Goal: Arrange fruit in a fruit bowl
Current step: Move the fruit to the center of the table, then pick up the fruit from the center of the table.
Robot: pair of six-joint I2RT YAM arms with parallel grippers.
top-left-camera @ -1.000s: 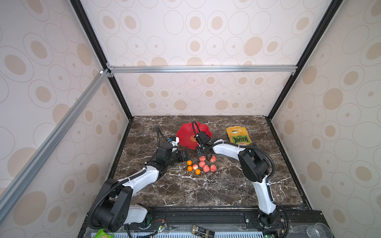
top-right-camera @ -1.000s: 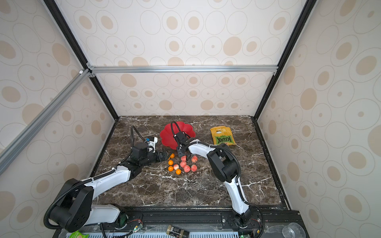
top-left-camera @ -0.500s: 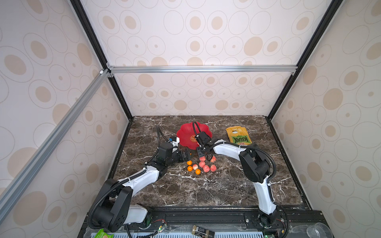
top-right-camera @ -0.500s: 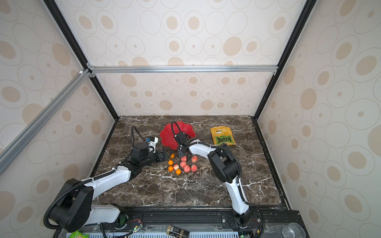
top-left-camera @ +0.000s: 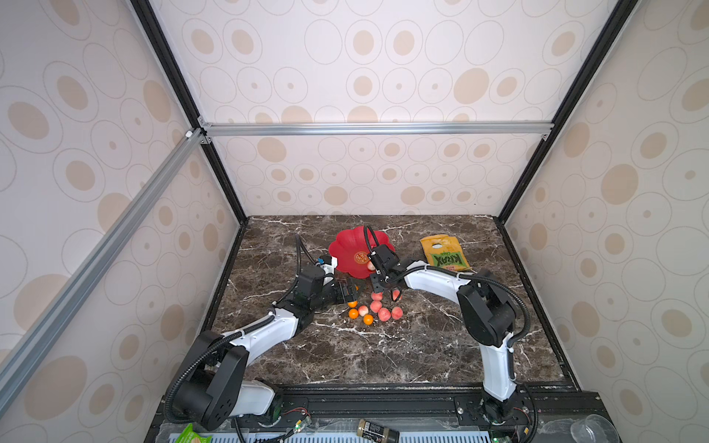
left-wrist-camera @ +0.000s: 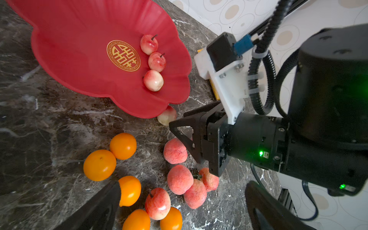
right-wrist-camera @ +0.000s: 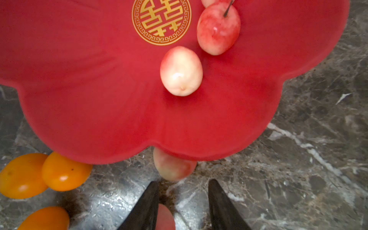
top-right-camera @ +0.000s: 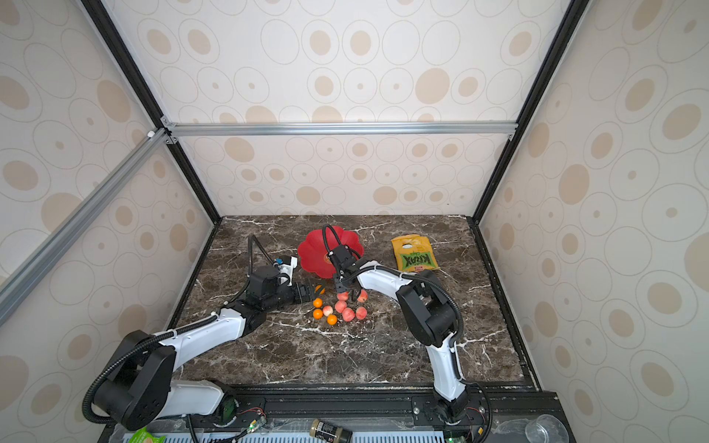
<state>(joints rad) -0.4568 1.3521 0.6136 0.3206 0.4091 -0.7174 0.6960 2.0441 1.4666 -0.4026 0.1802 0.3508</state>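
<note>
In both top views the fruit bowl (top-left-camera: 345, 245) sits near the desk's (top-left-camera: 383, 353) far edge, with loose fruit (top-left-camera: 383, 313) just nearer the front edge.

Left wrist view: three pink fruits (left-wrist-camera: 153, 80) lie in the fruit bowl (left-wrist-camera: 79, 49). The left claw (left-wrist-camera: 183, 184) is spread wide.

Right wrist view: the right claw (right-wrist-camera: 183, 181) is parted, with a pink fruit (right-wrist-camera: 165, 218) between its fingers, unpinched.
</note>
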